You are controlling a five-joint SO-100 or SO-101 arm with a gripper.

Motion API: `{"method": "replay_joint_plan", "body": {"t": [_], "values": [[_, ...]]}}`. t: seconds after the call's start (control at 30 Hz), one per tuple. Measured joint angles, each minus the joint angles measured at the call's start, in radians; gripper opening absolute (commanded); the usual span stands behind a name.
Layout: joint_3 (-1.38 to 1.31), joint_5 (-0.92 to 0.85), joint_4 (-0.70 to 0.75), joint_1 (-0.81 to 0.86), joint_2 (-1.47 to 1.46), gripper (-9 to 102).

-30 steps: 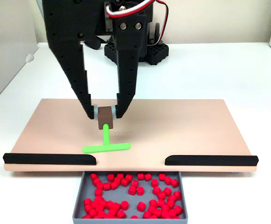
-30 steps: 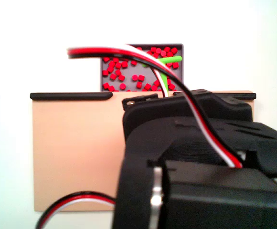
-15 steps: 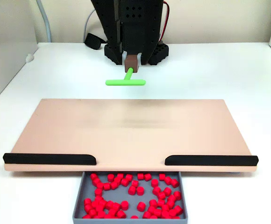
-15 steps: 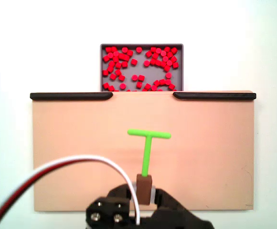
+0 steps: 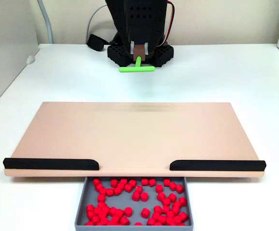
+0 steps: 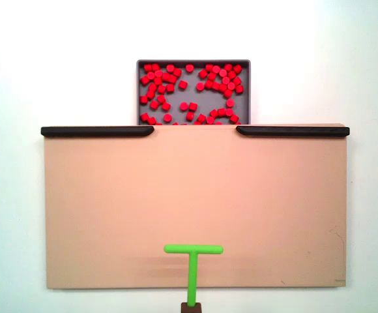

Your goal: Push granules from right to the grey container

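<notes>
The gripper (image 5: pixel 138 48) drew the green pusher (image 6: pixel 193 261) back off the board

Red granules (image 5: pixel 134 199) fill the grey container (image 6: pixel 139 88); tan board (image 5: pixel 134 134), black strips (image 5: pixel 50 164), green pusher (image 6: pixel 193 261).

A robotics test bench of the laboratory or hobby-workspace kind. A plain white tabletop (image 5: pixel 235 77) fills both fixed views, backed by a bare pale wall (image 5: pixel 216 21) along the top of the frame. A black perforated arm base (image 5: pixel 138 54) stands at upper centre, with loose red, black and white servo wires beside it and a grey cable (image 5: pixel 47 24) at upper left. A purpose-built tan board (image 5: pixel 134 134) with black strips (image 5: pixel 50 163) occupies the middle.
</notes>
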Motion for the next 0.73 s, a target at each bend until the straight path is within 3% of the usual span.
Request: {"method": "replay_joint_plan", "body": {"t": [0.73], "values": [[0.000, 0.000, -0.005, 0.044, 0.003, 0]]}}
